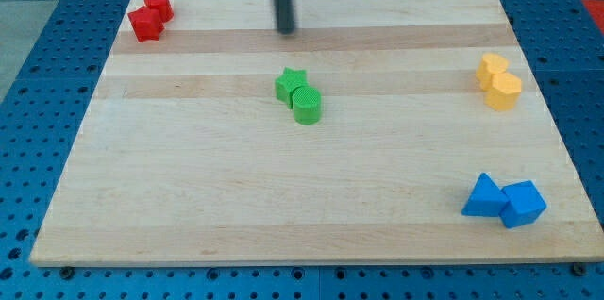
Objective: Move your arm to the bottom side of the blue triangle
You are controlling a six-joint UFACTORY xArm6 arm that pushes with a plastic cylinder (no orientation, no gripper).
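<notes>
My tip (286, 30) rests bare on the board (189, 196) at upper centre — grasping nothing, above the green star (291, 83) — far from the blue triangle (483, 196) at lower right.

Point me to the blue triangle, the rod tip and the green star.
blue triangle (483, 198), camera view, middle of its front face.
my tip (286, 31), camera view, very end of the rod.
green star (291, 81), camera view, top face.

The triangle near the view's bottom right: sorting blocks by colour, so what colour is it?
Blue: the triangle shows clearly in the camera view.
</notes>
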